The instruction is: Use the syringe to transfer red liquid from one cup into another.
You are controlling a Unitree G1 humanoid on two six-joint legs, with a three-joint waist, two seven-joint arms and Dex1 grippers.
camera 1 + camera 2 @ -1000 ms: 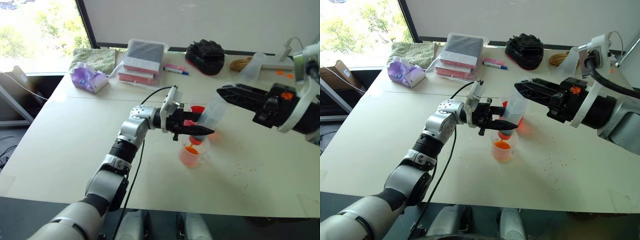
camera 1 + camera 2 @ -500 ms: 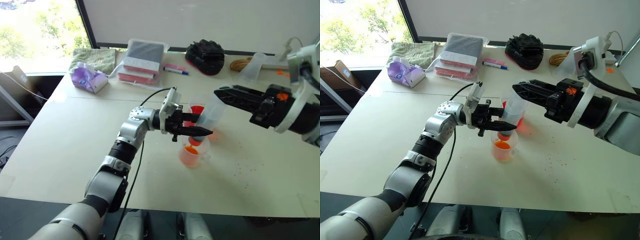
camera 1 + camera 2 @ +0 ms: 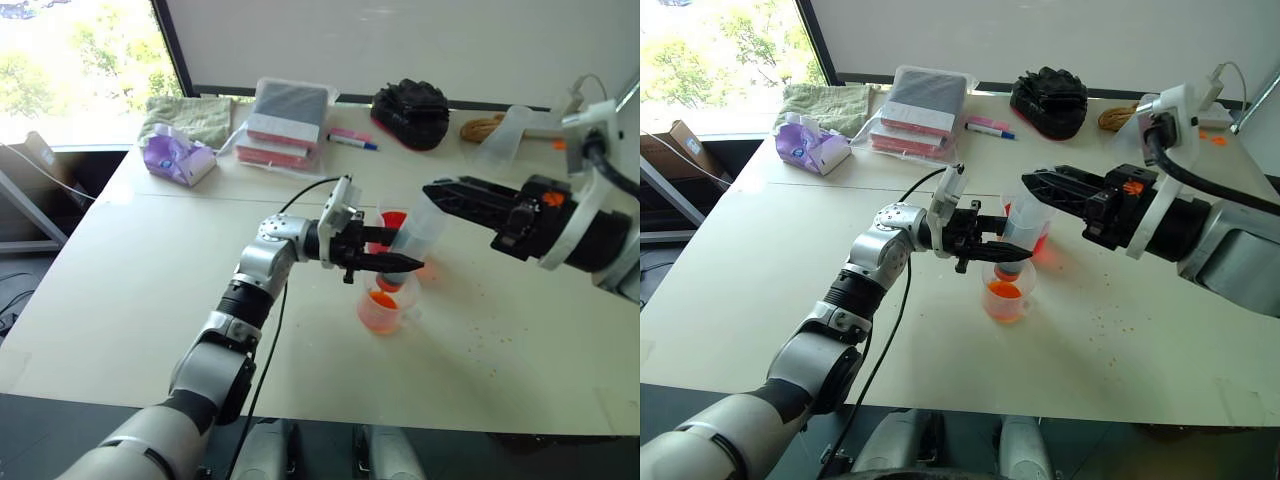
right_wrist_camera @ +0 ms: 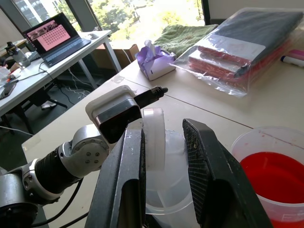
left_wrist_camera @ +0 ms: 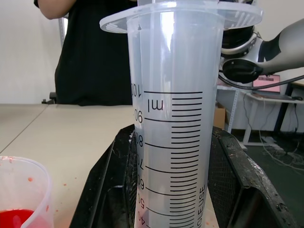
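The clear syringe hangs tilted, its orange tip just above the handled beaker, which holds a little orange-red liquid. My left gripper is shut on the lower barrel, with a black finger on either side of the marked scale. The barrel looks clear there. My right gripper is shut on the white plunger ring at the upper end. The cup of red liquid stands right behind the syringe.
Along the far edge lie a purple tissue pack, a green towel, a bagged stack of books, a marker pen and a black padded mitt. Orange specks dot the table at the right. A person in black stands beyond.
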